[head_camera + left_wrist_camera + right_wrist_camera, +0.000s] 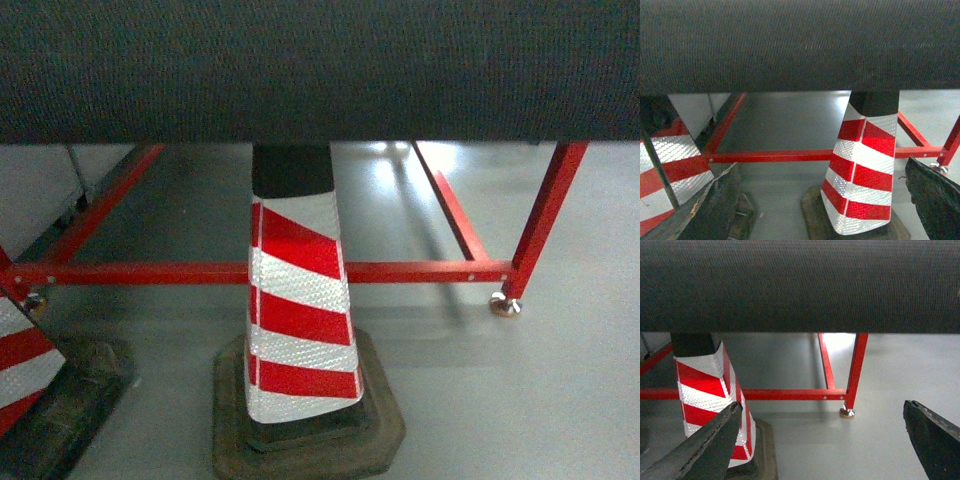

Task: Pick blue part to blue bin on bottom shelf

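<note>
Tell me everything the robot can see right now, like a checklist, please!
Surface: a dark woven-textured top fills the upper part of every view; nothing seen on it.
Job's things: nothing seen; no blue part, blue bin or bottom shelf in any view.
Clutter: a red-and-white striped cone on a dark base stands on the floor; a second cone shows at the left edge.
Grippers: the left gripper and the right gripper are both open, holding nothing.
Cables: nothing seen.
Surroundings: a red metal frame with a foot on a grey floor.
</note>
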Controlling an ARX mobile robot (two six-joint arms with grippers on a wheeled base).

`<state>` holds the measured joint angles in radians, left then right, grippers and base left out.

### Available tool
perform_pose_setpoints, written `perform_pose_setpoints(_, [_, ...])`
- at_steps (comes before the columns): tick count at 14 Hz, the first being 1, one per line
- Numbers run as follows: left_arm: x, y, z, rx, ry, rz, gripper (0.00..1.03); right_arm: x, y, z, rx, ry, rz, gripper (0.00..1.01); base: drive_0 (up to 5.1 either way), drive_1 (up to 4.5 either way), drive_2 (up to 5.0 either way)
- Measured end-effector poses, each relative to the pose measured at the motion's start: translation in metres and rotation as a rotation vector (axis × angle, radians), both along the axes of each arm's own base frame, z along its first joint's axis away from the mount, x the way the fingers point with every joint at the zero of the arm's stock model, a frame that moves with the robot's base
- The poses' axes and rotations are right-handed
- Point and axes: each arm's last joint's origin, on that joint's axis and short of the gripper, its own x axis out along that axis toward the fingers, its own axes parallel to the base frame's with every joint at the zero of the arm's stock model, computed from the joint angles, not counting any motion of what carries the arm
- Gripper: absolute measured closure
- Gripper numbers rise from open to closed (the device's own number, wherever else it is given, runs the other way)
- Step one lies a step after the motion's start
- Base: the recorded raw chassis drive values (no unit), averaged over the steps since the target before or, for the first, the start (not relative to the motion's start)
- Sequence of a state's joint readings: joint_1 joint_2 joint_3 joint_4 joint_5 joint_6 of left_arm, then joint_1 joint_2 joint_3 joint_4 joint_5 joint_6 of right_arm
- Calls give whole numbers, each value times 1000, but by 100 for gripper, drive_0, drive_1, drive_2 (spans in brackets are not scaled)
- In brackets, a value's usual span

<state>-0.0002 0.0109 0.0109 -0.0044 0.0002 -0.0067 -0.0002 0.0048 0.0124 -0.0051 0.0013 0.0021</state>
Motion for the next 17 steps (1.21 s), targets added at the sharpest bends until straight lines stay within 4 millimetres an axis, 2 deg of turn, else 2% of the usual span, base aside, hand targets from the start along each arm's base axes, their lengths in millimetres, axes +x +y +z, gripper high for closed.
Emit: perform_pose_setpoints(17, [0,0,0,7,-4,-1,5,0,0,0,-2,0,3,3,0,0,0])
